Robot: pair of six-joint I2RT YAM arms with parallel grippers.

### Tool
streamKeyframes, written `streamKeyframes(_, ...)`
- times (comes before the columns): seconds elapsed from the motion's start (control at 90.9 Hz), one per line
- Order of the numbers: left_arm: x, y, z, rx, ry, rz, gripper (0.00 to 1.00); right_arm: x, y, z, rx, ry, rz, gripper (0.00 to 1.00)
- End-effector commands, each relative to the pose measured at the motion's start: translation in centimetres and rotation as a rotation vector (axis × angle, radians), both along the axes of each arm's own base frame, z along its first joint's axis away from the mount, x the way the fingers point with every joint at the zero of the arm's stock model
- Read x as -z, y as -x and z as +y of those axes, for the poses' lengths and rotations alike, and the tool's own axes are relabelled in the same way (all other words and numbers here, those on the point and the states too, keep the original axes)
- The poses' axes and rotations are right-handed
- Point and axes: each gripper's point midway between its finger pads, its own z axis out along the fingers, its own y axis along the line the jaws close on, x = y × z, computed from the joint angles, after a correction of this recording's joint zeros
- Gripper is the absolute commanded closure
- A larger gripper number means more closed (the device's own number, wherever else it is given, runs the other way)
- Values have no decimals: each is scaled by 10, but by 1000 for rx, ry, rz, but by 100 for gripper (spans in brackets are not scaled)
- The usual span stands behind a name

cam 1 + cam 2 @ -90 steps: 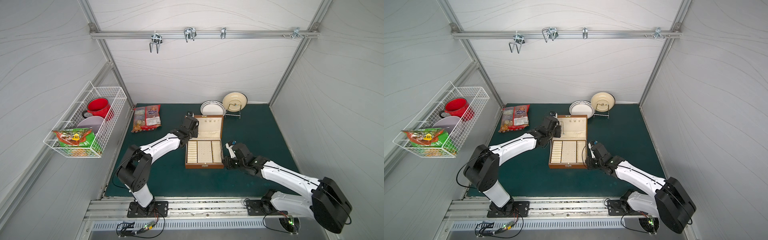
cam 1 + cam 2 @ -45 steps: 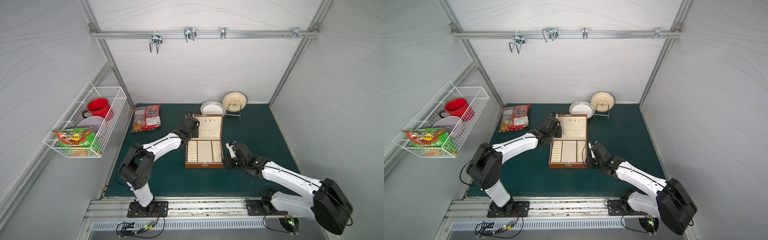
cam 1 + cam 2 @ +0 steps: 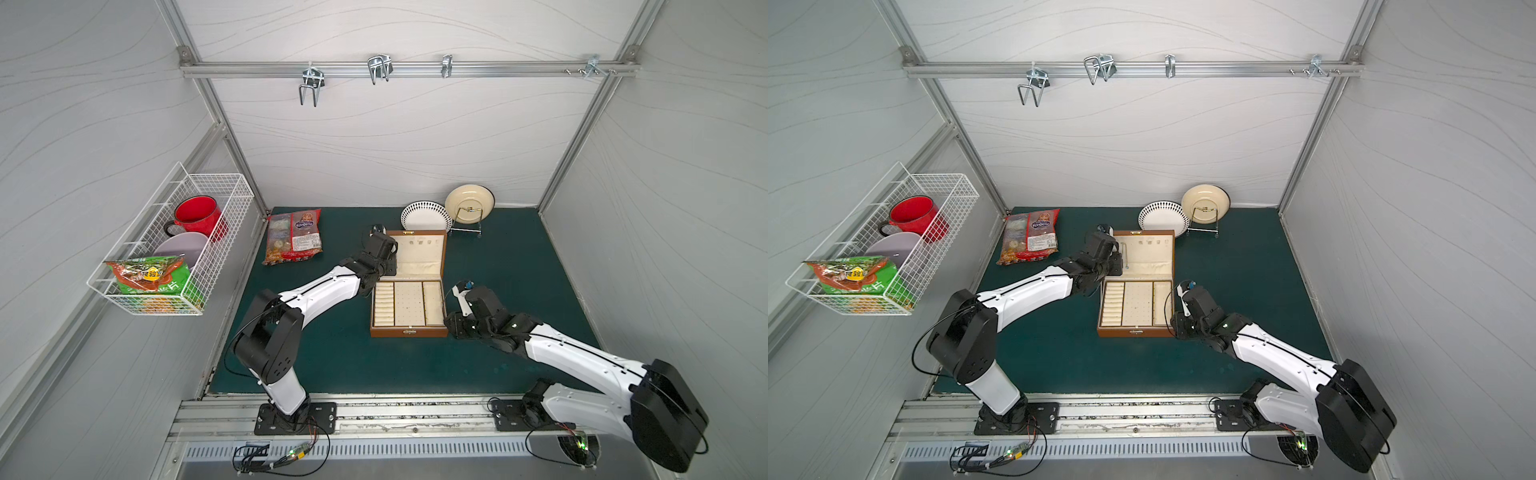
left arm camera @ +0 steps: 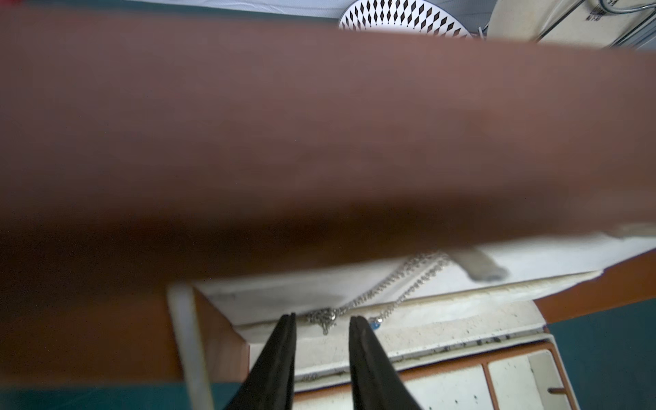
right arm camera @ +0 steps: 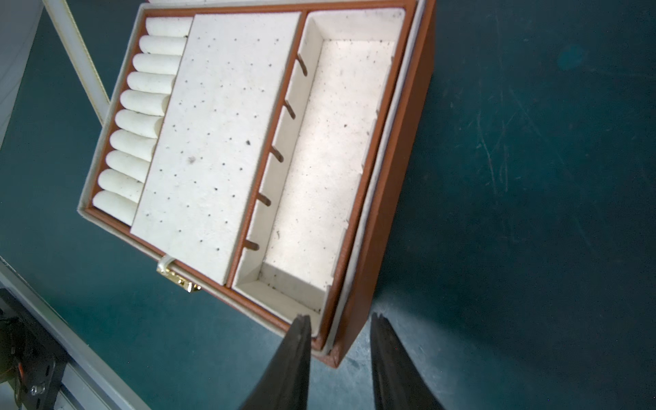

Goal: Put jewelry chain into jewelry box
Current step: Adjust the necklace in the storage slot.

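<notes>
The jewelry box (image 3: 409, 332) (image 3: 1133, 332) lies open mid-mat, its brown lid (image 4: 319, 142) tilted back. The silvery jewelry chain (image 4: 390, 287) hangs down the cream lid lining from a hook, and its bunched end rests at the lid's lower pocket. My left gripper (image 4: 323, 317) is open just in front of that bunched end, holding nothing. My right gripper (image 5: 339, 317) is open at the box's front right corner (image 5: 355, 312). One finger is over the long empty compartment and the other is outside the wall, with a gap showing.
A red snack packet (image 3: 295, 237) lies at the back left. A patterned plate (image 3: 426, 216) and a cream plate on a stand (image 3: 469, 203) are behind the box. A wire basket (image 3: 166, 249) with a red mug (image 3: 197, 214) hangs on the left wall.
The left gripper's jaws have parted and let go of the chain, which stays on the lid lining. Neither arm has visibly shifted.
</notes>
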Motion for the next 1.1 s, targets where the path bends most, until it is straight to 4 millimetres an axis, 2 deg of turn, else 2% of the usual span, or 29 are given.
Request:
streamKeyframes(0.0,-31,3,2,-13,56,-29,69,-11,0,-2,-2,9,-31,64)
streamKeyframes(0.132,-44,15,6,-6,79,-17,69,-34,-6,3,-16,25,-99,59)
streamKeyframes(0.319,-59,39,12,-3,138,10,67,-79,-19,17,-64,72,-271,53)
streamKeyframes(0.418,-58,53,18,-7,145,43,67,-99,-26,37,-170,76,-401,49)
streamKeyframes(0.572,-40,70,34,-40,164,88,66,-113,-45,78,-382,136,-617,43)
streamKeyframes(0.748,-20,84,45,-75,225,145,65,-118,-74,113,-508,234,-701,31)
streamKeyframes(0.935,-2,91,44,-75,261,198,64,-111,-104,131,-606,208,-645,39)
streamKeyframes(1.012,9,94,43,-84,273,230,64,-98,-107,137,-693,226,-624,46)
streamKeyframes(1.089,16,95,40,-84,288,247,63,-88,-114,143,-743,264,-638,48)
